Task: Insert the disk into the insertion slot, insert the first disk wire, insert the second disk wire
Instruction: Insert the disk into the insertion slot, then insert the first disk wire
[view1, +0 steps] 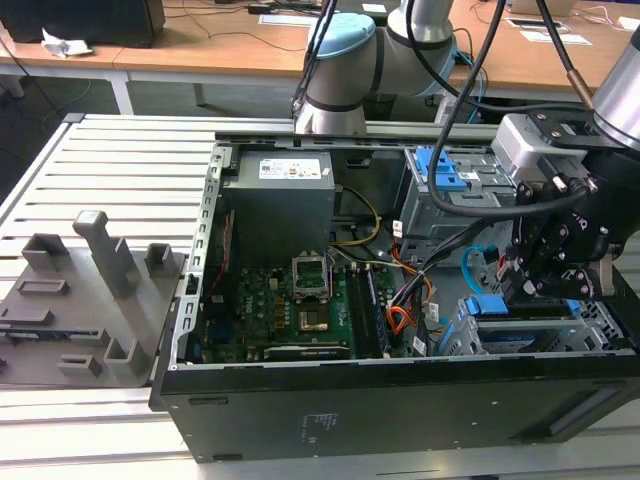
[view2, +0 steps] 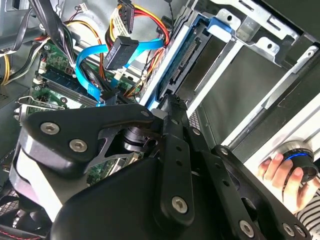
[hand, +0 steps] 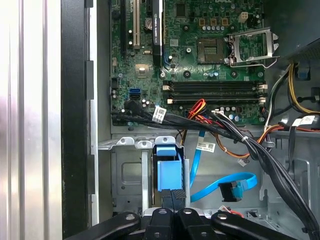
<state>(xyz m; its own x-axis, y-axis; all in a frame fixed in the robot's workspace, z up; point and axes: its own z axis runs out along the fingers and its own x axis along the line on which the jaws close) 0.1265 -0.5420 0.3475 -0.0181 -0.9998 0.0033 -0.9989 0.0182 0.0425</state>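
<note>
Gripper (view1: 522, 284) at the exterior view's right, over the insertion slot (view1: 585, 322); the disk (view1: 486, 306) sits inside. In your first wrist view, fingertips (hand: 165, 198) are pressed together at the disk's blue edge, slot walls close alongside. In your second wrist view, the second disk wire (view2: 86, 75) loops loose in open room beside the slot.

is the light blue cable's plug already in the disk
No, in the first wrist view the dark plug of the second disk wire lies free, apart from the disk in its blue carrier.
</note>
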